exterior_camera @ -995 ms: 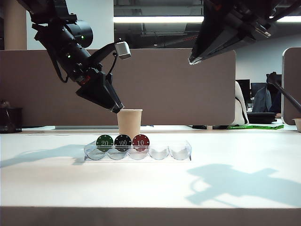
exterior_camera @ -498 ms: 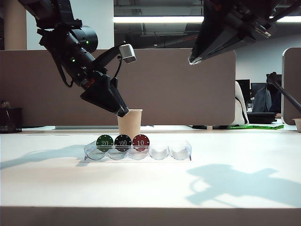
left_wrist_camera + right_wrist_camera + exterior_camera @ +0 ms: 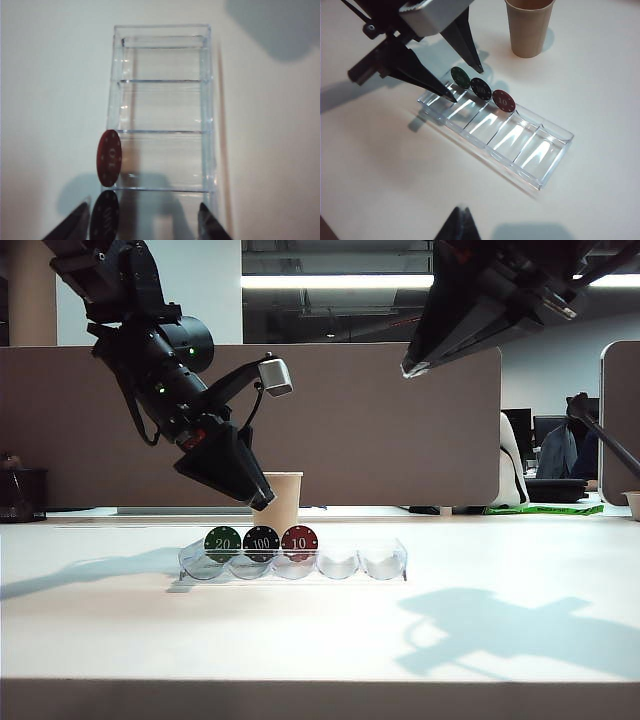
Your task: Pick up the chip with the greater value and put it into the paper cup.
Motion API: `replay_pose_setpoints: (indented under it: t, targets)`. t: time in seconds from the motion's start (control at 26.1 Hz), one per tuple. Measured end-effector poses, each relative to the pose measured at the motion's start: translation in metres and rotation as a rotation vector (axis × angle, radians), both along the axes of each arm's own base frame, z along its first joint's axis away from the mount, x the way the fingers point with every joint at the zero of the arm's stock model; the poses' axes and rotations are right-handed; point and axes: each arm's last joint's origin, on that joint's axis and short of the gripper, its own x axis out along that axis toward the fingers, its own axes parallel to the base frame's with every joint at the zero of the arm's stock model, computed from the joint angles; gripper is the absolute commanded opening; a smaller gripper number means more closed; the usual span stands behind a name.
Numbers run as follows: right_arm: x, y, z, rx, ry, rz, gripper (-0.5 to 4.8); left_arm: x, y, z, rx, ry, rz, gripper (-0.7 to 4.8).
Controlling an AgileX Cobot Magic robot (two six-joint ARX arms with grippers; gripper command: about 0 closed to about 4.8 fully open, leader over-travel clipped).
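While open, left tool (image 3: 465,80) above chip (image 3: 481,88)

Open left gripper (image 3: 466,84) above the tray (image 3: 385,562)

Green chip (image 3: 222,542) and red chip (image 3: 299,540) flank the black chip (image 3: 261,542); paper cup (image 3: 284,502) stands just behind; right gripper (image 3: 412,368) is high, clear.

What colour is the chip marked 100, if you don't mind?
Black, with white numerals; the chip shows best in the exterior view.

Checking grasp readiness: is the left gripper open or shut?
Open: the left gripper has its fingers spread apart above the tray, holding nothing.
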Motion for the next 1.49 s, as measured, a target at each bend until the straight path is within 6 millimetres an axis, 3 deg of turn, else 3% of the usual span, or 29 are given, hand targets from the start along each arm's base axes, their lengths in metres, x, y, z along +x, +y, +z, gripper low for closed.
replay_pose_setpoints:
  t: [0.46, 0.57, 1.26, 1.3, 1.38, 1.49]
  targets:
    - [0.000, 0.000, 0.000, 0.000, 0.000, 0.000, -0.05, 0.008, -0.003, -0.012, -0.004, -0.013, 0.000, 2.68]
    - [0.000, 0.000, 0.000, 0.000, 0.000, 0.000, -0.05, 0.010, -0.003, -0.011, -0.014, -0.038, 0.003, 2.36]
    - [0.000, 0.000, 0.000, 0.000, 0.000, 0.000, -0.05, 0.013, -0.003, -0.018, 0.038, -0.026, 0.061, 2.36]
    - [0.000, 0.000, 0.000, 0.000, 0.000, 0.000, -0.05, 0.013, -0.003, -0.018, 0.038, -0.026, 0.061, 2.30]
    - [0.000, 0.000, 0.000, 0.000, 0.000, 0.000, -0.05, 0.013, -0.003, -0.018, 0.042, -0.027, 0.063, 1.39]
    - [0.000, 0.000, 0.000, 0.000, 0.000, 0.000, -0.05, 0.013, -0.003, -0.019, 0.041, -0.025, 0.065, 1.32]
